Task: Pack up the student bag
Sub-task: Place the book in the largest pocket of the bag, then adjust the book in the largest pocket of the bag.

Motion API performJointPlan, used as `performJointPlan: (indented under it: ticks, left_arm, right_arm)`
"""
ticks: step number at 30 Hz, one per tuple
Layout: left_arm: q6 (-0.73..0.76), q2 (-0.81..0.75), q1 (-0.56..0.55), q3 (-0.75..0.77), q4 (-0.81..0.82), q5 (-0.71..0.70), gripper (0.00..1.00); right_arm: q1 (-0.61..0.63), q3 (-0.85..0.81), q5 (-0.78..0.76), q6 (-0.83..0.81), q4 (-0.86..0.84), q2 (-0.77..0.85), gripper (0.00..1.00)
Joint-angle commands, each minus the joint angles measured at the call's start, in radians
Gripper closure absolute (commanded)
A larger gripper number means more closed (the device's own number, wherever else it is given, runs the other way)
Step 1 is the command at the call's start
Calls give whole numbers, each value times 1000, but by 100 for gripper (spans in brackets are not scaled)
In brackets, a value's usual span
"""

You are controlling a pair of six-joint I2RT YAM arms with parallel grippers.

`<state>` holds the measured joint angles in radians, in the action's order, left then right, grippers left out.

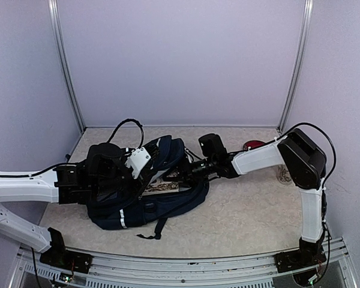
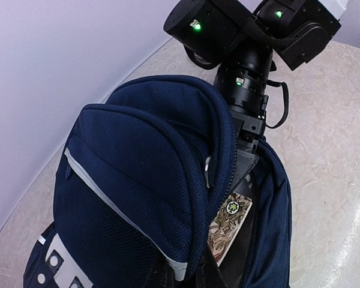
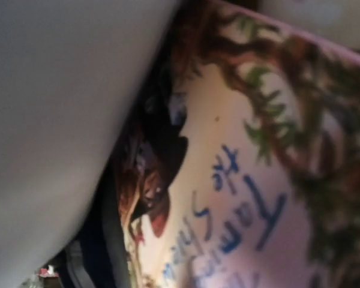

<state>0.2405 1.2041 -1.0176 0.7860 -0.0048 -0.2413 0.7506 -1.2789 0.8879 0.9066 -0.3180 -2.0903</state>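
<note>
The student bag (image 1: 162,204), dark navy with a pale stripe, lies on its side left of the table's middle. My left gripper (image 2: 189,273) is shut on the edge of its raised flap (image 2: 168,180) and holds the main compartment agape. A book with a leafy brown cover (image 2: 231,225) lies inside the opening. My right gripper (image 1: 180,176) reaches into that opening from the right, with its fingertips hidden by the fabric. The right wrist view is filled by the blurred book cover (image 3: 246,198) with blue lettering, and none of its fingers show there.
A red object (image 1: 253,144) lies at the back right, behind the right arm's forearm (image 1: 258,159). Black straps (image 1: 153,231) trail from the bag toward the near edge. Pale walls close the table in at the back and on both sides.
</note>
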Motion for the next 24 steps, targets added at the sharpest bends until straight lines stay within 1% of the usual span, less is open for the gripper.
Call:
performJointPlan:
  ticks: [1, 4, 6, 10, 13, 15, 17, 19, 20, 21, 23, 24]
  left_arm:
    - [4, -29, 13, 19, 209, 32, 100]
    - [-6, -25, 20, 14, 209, 36, 100]
    - [-8, -18, 23, 15, 209, 37, 100]
    - [-10, -8, 24, 16, 204, 41, 100]
    - [-12, -8, 24, 16, 202, 41, 100]
    - [-11, -12, 24, 18, 201, 40, 100]
    - [-12, -15, 24, 18, 200, 43, 100]
    - [-12, -14, 24, 17, 201, 45, 100]
    - [-15, -12, 24, 16, 202, 46, 100]
    - [-17, -9, 24, 15, 203, 47, 100]
    - [-22, -4, 24, 15, 203, 51, 100]
    - [-25, -3, 24, 15, 203, 53, 100]
  right_arm:
    - [-22, 16, -179, -195, 219, 119, 30]
    - [-25, 5, -272, -315, 349, 199, 15]
    - [-29, 5, -325, -363, 414, 252, 11]
    - [-52, 55, -438, -387, 478, 343, 11]
    - [-63, 70, -467, -386, 491, 349, 16]
    - [-63, 65, -500, -389, 505, 341, 22]
    - [-63, 60, -559, -395, 507, 326, 37]
    - [-63, 38, -602, -405, 509, 285, 59]
    - [-62, 22, -599, -408, 506, 256, 68]
    - [-62, 5, -583, -409, 501, 223, 74]
    - [-57, -25, -521, -395, 482, 161, 84]
    - [-49, -35, -501, -385, 471, 134, 87]
